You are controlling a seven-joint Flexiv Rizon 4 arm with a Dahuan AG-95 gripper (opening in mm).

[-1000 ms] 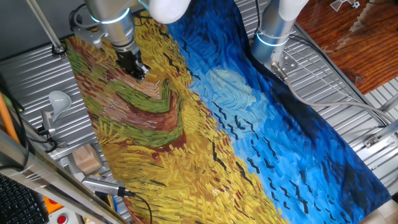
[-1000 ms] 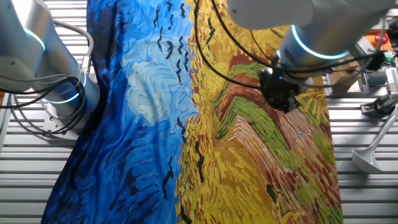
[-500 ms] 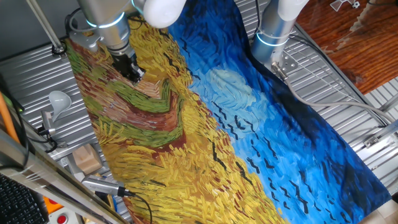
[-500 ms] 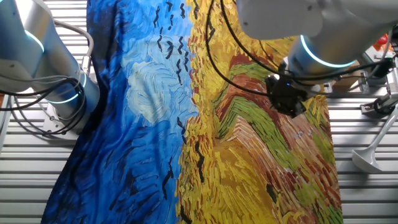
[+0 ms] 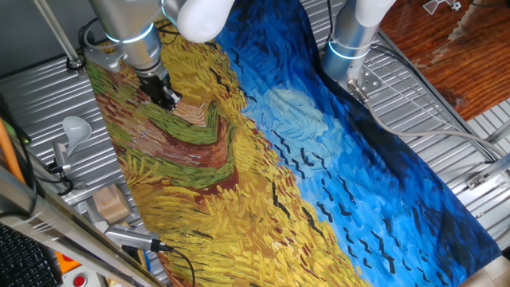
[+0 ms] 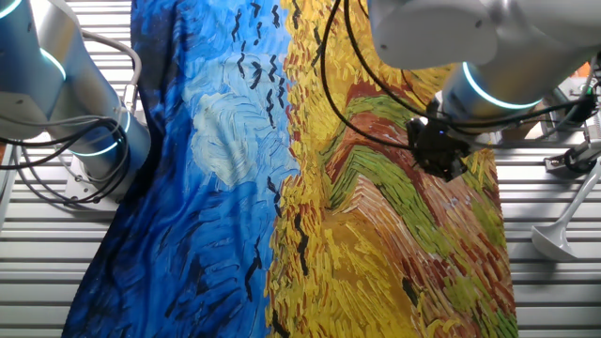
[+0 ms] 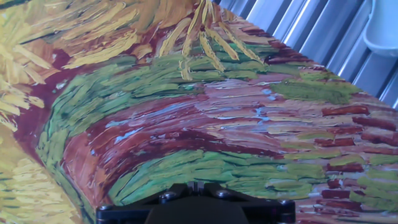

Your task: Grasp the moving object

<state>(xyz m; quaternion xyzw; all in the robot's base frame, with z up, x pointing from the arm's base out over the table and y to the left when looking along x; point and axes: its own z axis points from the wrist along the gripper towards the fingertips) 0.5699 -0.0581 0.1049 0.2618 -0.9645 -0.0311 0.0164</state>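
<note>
My gripper (image 5: 167, 99) hangs over the green and brown strokes of the painted cloth (image 5: 263, 159), near its left edge. In the other fixed view it (image 6: 449, 167) is over the cloth's (image 6: 282, 188) right part. In the hand view the two fingertips (image 7: 194, 184) stand close together with no gap showing, well above the cloth (image 7: 186, 112). The tiny toy with the pink top and yellow spiky legs shows in no view; only painted yellow strokes are seen.
A second robot arm's base (image 5: 351, 40) stands at the cloth's blue side (image 6: 84, 122). A white scoop (image 5: 76, 127) lies on the ribbed metal table beside the cloth (image 6: 559, 235) (image 7: 385, 25). A wooden block (image 5: 111, 203) and tools lie at the front left.
My gripper has moved steadily towards the cloth's edge: left in one fixed view, right in the other. Nothing else has moved.
</note>
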